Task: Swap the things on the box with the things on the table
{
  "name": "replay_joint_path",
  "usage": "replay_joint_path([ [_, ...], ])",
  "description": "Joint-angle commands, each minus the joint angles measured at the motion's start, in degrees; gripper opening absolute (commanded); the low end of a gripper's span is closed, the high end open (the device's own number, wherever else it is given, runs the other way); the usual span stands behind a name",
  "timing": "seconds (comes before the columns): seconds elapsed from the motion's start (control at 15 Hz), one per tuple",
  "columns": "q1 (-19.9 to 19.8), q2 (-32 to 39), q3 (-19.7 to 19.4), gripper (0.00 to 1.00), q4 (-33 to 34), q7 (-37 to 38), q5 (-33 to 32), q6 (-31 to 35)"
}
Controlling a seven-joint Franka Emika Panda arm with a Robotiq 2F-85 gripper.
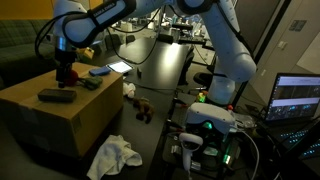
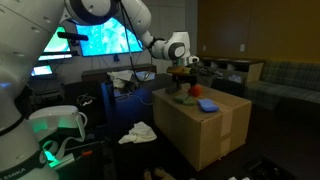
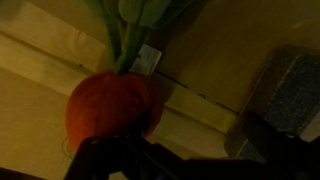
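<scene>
A red round plush vegetable (image 3: 105, 105) with green leaves (image 3: 135, 20) lies on the flat top of the tan box (image 1: 60, 120). My gripper (image 3: 180, 150) hangs just above it. The dark fingers (image 3: 100, 160) stand wide apart, and the red ball sits by the left one. The gripper is open and grips nothing. In both exterior views the gripper (image 1: 67, 72) (image 2: 180, 80) is low over the box (image 2: 215, 135). The glossy black table (image 1: 160, 60) stretches behind the box and carries a tablet.
A dark flat object (image 1: 55, 96) and a greenish thing (image 1: 90, 83) also lie on the box top. A grey block (image 3: 285, 90) lies right of the gripper. A white cloth (image 1: 112, 155) and a small brown toy (image 1: 142, 112) lie on the black table. A green sofa (image 1: 20, 50) stands behind.
</scene>
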Motion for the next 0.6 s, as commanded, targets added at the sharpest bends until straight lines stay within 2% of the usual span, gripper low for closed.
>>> replay_joint_path([
  [0.0, 0.1, -3.7, 0.8, 1.0, -4.3, -1.3, -0.9, 2.6],
  [0.53, 0.7, -7.3, 4.4, 1.0, -10.2, -3.7, 0.2, 3.2],
])
